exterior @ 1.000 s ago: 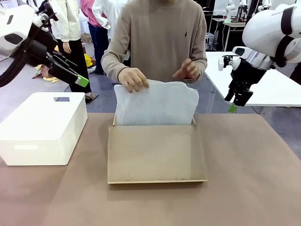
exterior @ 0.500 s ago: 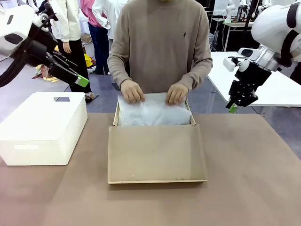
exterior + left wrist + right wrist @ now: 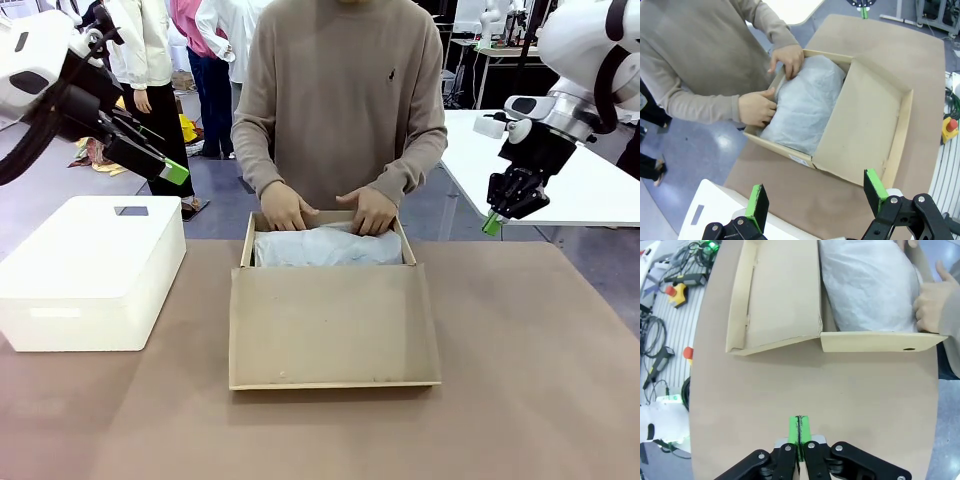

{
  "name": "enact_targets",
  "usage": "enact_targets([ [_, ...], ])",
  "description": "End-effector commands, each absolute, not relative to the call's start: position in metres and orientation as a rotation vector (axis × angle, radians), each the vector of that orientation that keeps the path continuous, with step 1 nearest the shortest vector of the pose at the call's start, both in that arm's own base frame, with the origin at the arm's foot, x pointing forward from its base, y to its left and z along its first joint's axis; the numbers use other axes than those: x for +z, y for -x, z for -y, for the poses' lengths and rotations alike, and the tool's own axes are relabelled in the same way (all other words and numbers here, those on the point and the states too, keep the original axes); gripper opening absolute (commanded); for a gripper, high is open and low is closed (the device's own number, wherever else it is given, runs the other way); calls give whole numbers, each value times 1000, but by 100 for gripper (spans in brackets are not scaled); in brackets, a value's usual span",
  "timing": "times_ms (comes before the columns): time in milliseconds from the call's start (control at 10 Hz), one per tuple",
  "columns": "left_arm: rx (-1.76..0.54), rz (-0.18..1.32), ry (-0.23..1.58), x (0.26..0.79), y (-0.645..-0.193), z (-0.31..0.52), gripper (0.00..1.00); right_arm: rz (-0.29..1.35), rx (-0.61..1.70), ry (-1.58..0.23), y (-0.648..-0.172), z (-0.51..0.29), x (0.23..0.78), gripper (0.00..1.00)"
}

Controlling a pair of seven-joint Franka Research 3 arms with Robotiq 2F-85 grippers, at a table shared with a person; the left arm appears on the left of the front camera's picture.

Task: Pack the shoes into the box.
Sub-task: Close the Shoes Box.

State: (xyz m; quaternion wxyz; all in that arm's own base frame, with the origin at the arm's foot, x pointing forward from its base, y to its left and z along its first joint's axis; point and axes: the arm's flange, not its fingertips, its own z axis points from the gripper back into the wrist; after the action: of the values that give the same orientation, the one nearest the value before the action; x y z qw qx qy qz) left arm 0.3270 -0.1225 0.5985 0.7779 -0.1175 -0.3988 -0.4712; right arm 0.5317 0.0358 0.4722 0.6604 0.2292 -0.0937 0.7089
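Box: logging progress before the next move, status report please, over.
Left gripper open, right gripper shut, both raised clear of the table. Box lid open, tissue paper covering its inside. Person's hands on the tissue, in the way.

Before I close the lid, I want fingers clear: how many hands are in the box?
2, both the person's: one hand and the other hand on the tissue paper at the box's far end.

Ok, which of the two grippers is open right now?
The left gripper: its green pads stand wide apart with nothing between them. The right gripper is pinched shut, holding nothing.
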Motion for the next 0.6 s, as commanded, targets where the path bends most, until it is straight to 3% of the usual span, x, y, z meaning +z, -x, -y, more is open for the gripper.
enact_targets([
  [0,-1022,865,266,598,-327,122,100,175,1497,-527,-539,-38,481,0],
  [100,-1022,865,266,598,-327,122,100,212,1604,-519,-532,-36,472,0],
  [500,-1022,865,266,598,-327,122,100,212,1604,-519,-532,-36,472,0],
])
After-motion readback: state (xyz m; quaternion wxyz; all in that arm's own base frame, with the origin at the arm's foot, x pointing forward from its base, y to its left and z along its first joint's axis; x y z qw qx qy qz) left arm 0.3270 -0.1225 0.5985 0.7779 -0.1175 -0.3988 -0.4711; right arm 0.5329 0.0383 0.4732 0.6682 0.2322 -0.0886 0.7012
